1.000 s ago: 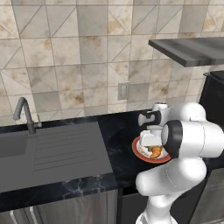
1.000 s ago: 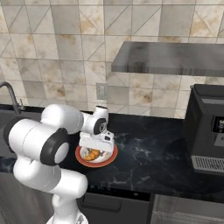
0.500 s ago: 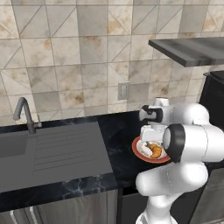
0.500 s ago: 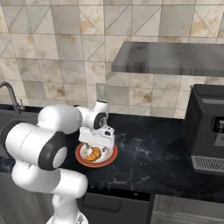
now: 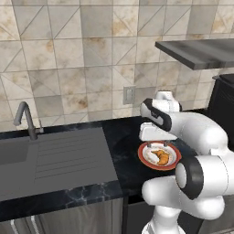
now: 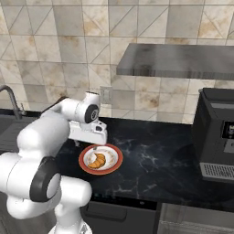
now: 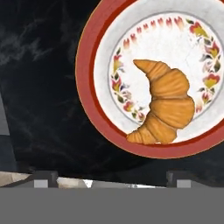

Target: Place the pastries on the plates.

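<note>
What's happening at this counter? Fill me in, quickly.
The white robot arm's fingers hang apart and empty above the red-rimmed plate, gripping nothing. The croissant lies on that plate, on the black counter right of the sink. So one pastry is plated.

no readable text, labels or numbers

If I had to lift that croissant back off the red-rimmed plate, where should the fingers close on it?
Grip the croissant across its thick middle hump, coming straight down from above. It lies flat on the red-rimmed plate, curved like a crescent with thin tapered tips, so the middle likely gives the firmest hold. Set the fingers across the short width of the curve. The gripper is open above the plate.
</note>
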